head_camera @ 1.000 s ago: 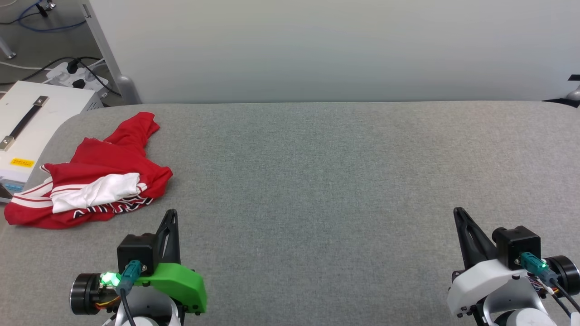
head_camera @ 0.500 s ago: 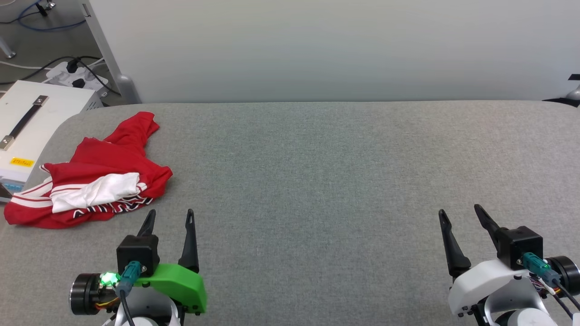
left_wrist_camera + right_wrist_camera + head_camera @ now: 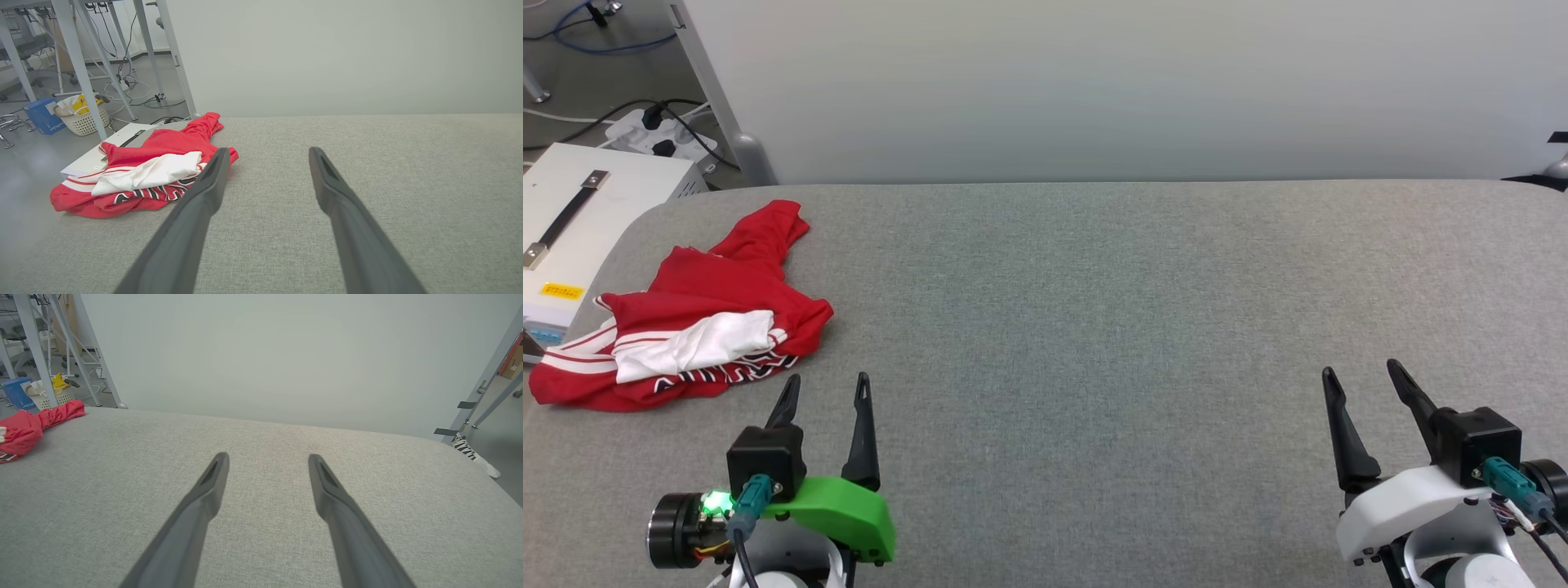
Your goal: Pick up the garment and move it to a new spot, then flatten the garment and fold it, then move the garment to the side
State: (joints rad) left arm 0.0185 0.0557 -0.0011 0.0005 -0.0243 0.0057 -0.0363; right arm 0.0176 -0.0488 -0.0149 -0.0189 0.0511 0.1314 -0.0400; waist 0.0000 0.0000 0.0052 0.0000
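Left claw (image 3: pixel 828 377) is hovering spread wide and empty, just beside the red shirt (image 3: pixel 698 302), which is lying crumpled near the left edge of the gray tabletop (image 3: pixel 1094 310). Right claw (image 3: pixel 1361 367) is hanging spread and empty too, well apart from the shirt.

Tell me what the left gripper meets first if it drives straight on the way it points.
Possibly the white panel behind the table, as the garment lies to the left of the left gripper. The gap between the fingers faces the panel; height is unclear, so this isn't certain.
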